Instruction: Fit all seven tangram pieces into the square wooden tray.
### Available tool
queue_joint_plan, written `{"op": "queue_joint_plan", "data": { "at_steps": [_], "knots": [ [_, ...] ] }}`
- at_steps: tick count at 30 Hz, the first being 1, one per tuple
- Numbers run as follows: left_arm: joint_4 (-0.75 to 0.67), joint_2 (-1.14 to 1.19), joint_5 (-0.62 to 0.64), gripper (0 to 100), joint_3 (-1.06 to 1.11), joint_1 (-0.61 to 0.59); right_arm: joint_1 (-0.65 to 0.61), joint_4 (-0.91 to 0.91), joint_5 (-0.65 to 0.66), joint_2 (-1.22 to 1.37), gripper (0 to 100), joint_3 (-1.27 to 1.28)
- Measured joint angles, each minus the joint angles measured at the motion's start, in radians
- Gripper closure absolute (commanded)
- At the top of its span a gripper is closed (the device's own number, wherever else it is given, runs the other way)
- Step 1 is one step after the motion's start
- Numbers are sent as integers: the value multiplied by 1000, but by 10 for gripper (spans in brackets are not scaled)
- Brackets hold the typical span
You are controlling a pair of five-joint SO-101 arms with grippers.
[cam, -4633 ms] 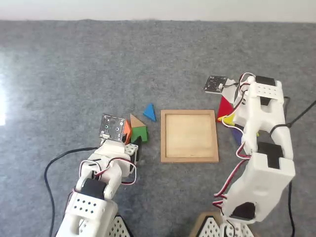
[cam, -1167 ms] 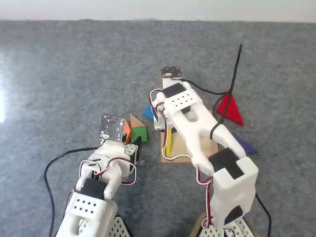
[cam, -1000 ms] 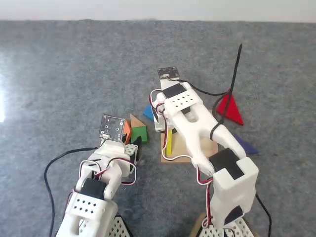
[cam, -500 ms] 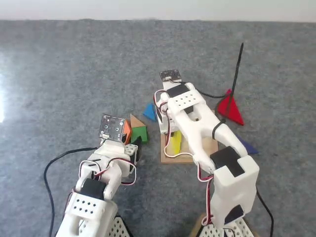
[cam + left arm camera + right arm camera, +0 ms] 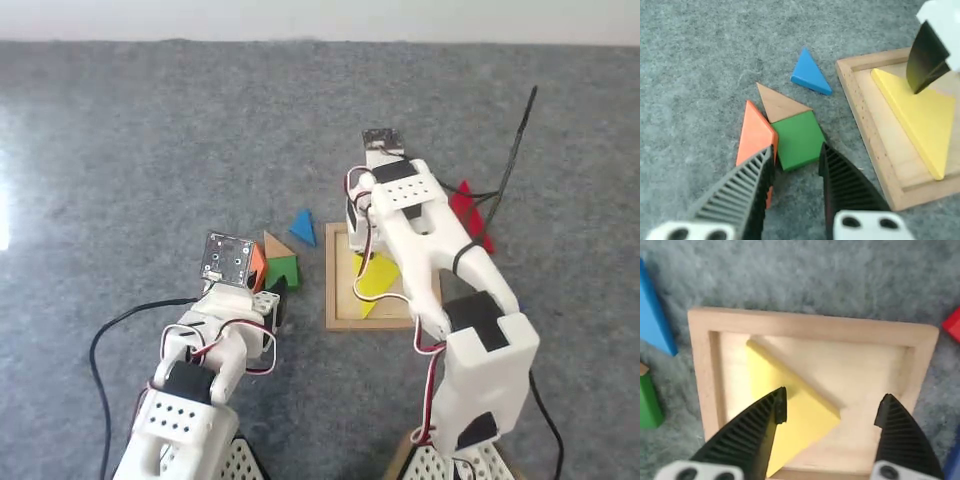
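Grey felt table (image 5: 150,130): left claw (image 5: 796,149) set over the green square (image 5: 799,131).
Its jaws stand apart, one either side of the square, which lies straight ahead. Touching the square just beyond are an orange piece (image 5: 754,135) and a tan triangle (image 5: 780,106), with a blue triangle (image 5: 809,75) farther off. Beside them the tray (image 5: 810,320) holds a yellow triangle (image 5: 800,425) lying flat, and the right claw (image 5: 833,397) is spread empty above it. The left arm looks nearer the loose pieces.

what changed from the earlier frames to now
The right gripper swung from the pieces right of the wooden tray to over it, carrying the yellow triangle. The triangle stood on edge by the tray's left rim a second ago; now it lies flat inside, let go, with the gripper open above it. The left gripper, green square, orange piece and blue triangle stayed put.
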Motion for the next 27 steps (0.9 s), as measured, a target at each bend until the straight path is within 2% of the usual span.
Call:
{"op": "queue_joint_plan", "data": {
  "at_steps": [7,17,27],
  "knots": [
    [0,0,0,855,0,0,-15,-9,0,58,723,-18],
    [0,0,0,855,0,0,-132,-15,0,68,723,-20],
    [0,0,0,855,0,0,-164,-11,0,-6,723,14]
  ]
}}
